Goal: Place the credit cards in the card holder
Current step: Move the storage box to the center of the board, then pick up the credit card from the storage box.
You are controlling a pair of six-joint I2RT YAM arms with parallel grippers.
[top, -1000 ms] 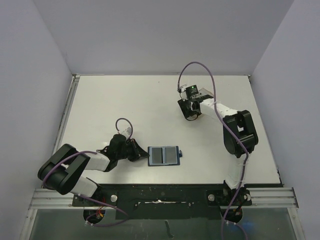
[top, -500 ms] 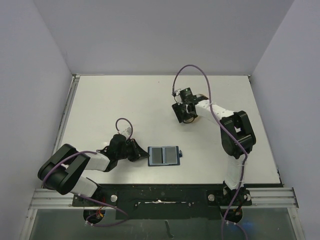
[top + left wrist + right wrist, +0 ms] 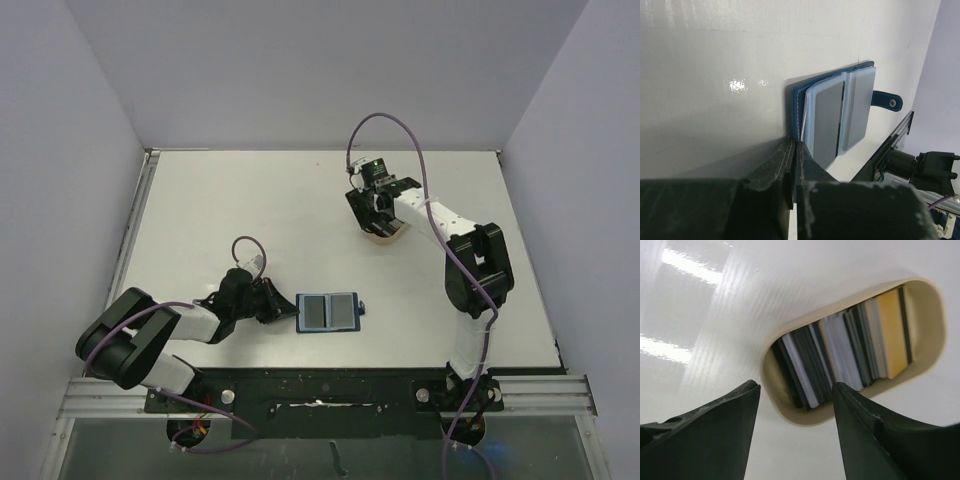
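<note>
Well, the right gripper (image 3: 795, 389) has two black, rough-looking fingers (image 3: 715, 435) spread wide apart, and nothing is held between them. It hangs right above a tan oval dish (image 3: 932, 310) with a smooth, rounded rim. Inside the dish the thin flat credit cards (image 3: 840, 357) stand on their edges, packed side by side: black ones, white ones, grey ones and one orange-yellow one. Over on the other side, the left gripper (image 3: 792, 146) is squeezed closed, with its dark tips right at the near edge of the dark blue card holder (image 3: 796, 102). I cannot tell if it pinches that edge. The card holder lies open and flat, showing two pale, shiny plastic pockets with grey rectangles in them, and a little blue strap (image 3: 886, 100) with a round stud sticks out of its far side. Everything sits on a smooth, glossy white table (image 3: 250, 200), and the card holder is well apart from the dish.
</note>
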